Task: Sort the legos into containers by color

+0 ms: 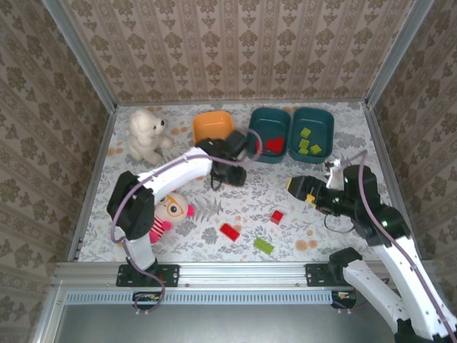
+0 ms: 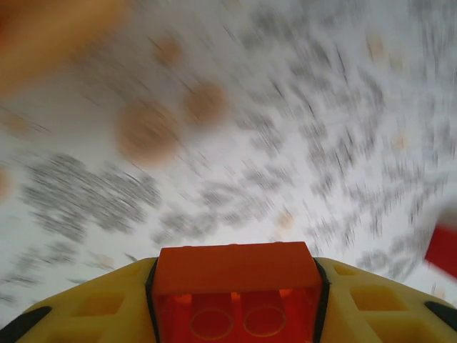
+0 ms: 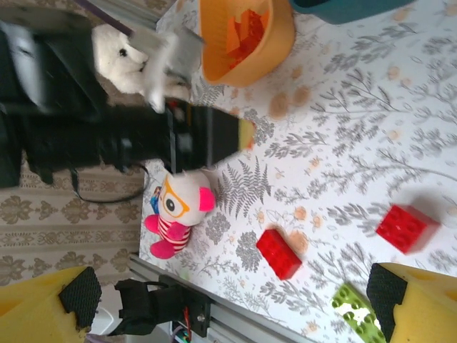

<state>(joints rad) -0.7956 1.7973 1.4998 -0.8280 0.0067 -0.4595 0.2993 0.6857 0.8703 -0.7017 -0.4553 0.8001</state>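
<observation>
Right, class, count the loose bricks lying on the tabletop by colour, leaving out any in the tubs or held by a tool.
Red bricks: 2
Green brick: 1
Total: 3

Fixed high over the near edge of the flowered table (image 1: 214,207), the overhead camera looks down on all of it, out to the teal tubs (image 1: 270,134) at the far edge. The left wrist camera rides close behind the left gripper (image 2: 239,268), an orange brick (image 2: 239,300) looming at its lower edge, the tabletop blurred beyond. The right wrist camera looks between the right gripper (image 3: 234,296) fingers across the table, sharing the orange tub (image 1: 213,126) (image 3: 246,36), red bricks (image 1: 230,231) (image 3: 280,253) and left arm (image 1: 178,168) (image 3: 107,136) with the overhead view.
</observation>
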